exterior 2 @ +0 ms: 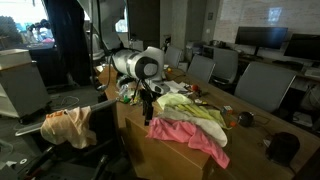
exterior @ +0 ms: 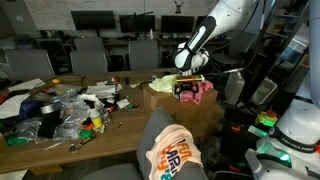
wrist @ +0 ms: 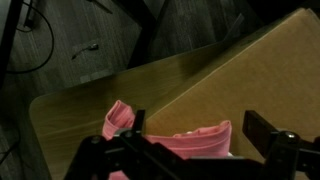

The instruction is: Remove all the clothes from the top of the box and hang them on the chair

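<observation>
Where the wrist view is taken, the claw [wrist: 198, 140] is seen released, its fingers [wrist: 268, 135] spread well apart, and a pink cloth [wrist: 118, 122] is found between them. The cloth is bunched at the edge of the cardboard box [wrist: 250, 80], with one fold spilling past the left finger. Whether the cloth is touched by the fingers cannot be told.

In both exterior views the claw [exterior: 187, 90] [exterior 2: 150, 108] is shown pointed down at the top of the box [exterior: 195, 118], right at the pink cloth [exterior: 203, 92]. The cloth [exterior 2: 188, 137] is draped over the box corner and partly down its side. A yellow and white heap of clothes [exterior 2: 195, 108] is piled just behind it on the box.

The arm [exterior: 205, 35] is brought in from above at a slant, bent at the wrist so that the claw hangs nearly upright. In an exterior view a round joint [exterior 2: 148, 68] is seen directly above the claw.

A printed cloth [exterior: 176, 157] is hung over the back of the chair [exterior: 157, 128] near the box. A cluttered table [exterior: 120, 125] is seen beside the box.
</observation>
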`<action>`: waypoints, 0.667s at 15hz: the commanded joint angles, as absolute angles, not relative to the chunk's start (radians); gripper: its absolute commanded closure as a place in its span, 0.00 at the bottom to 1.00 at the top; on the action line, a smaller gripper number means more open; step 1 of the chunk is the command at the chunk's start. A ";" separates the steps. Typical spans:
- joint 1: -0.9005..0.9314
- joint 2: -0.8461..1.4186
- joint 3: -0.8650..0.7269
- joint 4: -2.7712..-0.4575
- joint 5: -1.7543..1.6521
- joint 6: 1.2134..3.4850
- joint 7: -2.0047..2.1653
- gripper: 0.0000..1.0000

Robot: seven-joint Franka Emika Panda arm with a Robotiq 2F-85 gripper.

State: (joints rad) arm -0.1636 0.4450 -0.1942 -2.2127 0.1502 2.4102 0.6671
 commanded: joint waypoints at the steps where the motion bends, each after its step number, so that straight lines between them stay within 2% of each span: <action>1: -0.170 0.497 -0.201 -2.155 0.188 2.424 0.626 0.00; 10: -0.176 0.547 -0.196 -2.107 0.237 2.431 0.585 0.00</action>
